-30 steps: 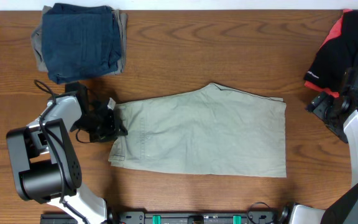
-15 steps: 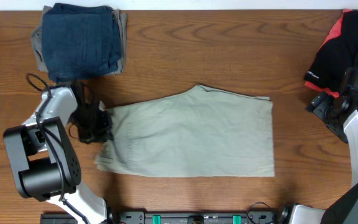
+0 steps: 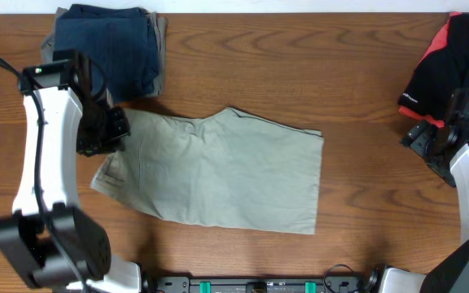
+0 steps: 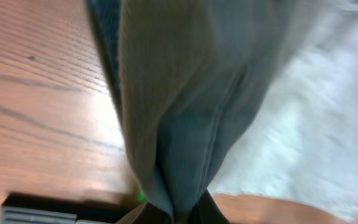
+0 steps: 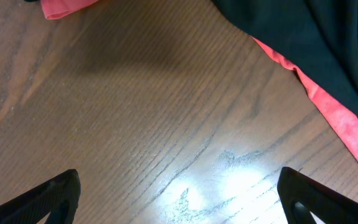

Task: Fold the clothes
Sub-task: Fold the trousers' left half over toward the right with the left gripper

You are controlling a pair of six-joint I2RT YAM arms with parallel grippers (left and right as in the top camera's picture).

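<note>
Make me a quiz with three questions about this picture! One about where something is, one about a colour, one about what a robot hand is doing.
1. Where on the table is the folded dark blue pile?
A) the middle
B) the far left corner
C) the near right corner

2. What colours is the garment near the right hand?
A) yellow and green
B) all white
C) black and red

3. What is the left hand doing?
A) pinching the beige shorts
B) hanging open
C) holding a cup

Answers: 1 B, the overhead view shows it in that corner; 2 C, black cloth with red edging; 3 A, beige fabric is bunched between its fingers.
</note>
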